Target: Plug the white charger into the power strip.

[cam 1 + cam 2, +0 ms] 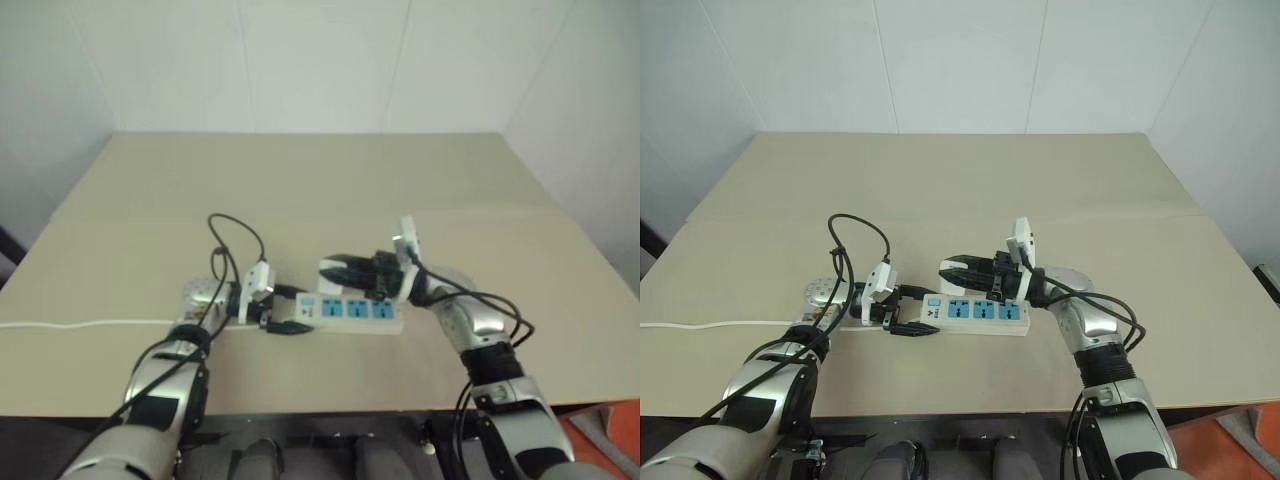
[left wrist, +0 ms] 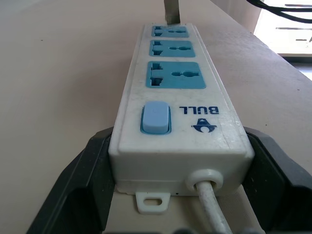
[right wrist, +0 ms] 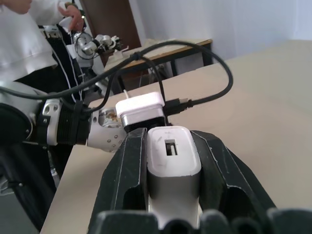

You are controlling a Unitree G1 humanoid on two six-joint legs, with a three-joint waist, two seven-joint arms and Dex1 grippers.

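Left gripper (image 1: 908,310) clamps the power strip (image 1: 977,314), right gripper (image 1: 952,267) pinching the white charger (image 3: 171,156) above the sockets; lowering prongs comes next.

power strip (image 1: 975,313): one
blue socket faces (image 2: 175,75): three
white charger (image 3: 173,157): one
grippers: two, left (image 1: 908,311), right (image 3: 173,185)
table (image 1: 970,190): one

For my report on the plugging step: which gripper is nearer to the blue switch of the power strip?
Left. The left gripper is shut on the power strip at its switch end. The right gripper, shut on the white charger, hovers above the strip's sockets.
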